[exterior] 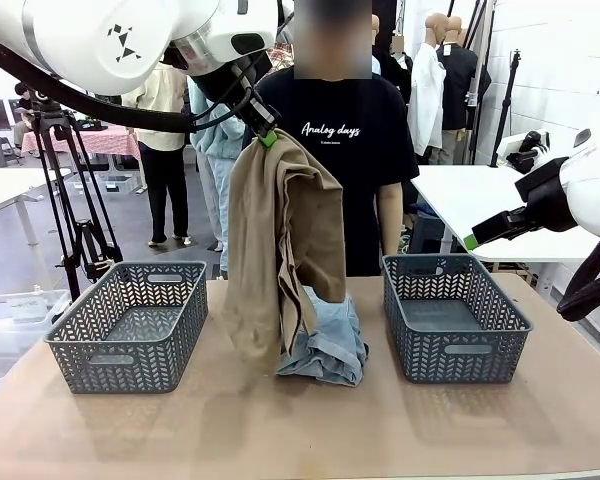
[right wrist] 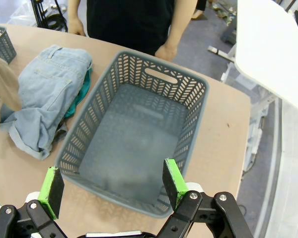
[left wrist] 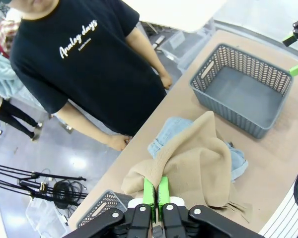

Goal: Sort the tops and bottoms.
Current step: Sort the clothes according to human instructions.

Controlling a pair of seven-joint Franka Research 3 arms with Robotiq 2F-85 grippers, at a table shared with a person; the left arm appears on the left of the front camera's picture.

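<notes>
A grey basket [exterior: 130, 325] stands near the left edge of the table [exterior: 300, 440]. Just right of it, the left gripper [exterior: 267, 137] is clamped on the tan top [exterior: 280, 230] and holds it up, the lower end reaching the table's middle. There it touches the heaped jeans [exterior: 330, 345], with a teal tee [right wrist: 83, 91] peeking from under them. Near the right edge, the right gripper [right wrist: 112, 179] hovers with its fingers apart above a second basket [exterior: 455, 320].

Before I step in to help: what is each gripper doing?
Left gripper: shut on the large tan khaki garment.
Right gripper: open, holding nothing.
</notes>
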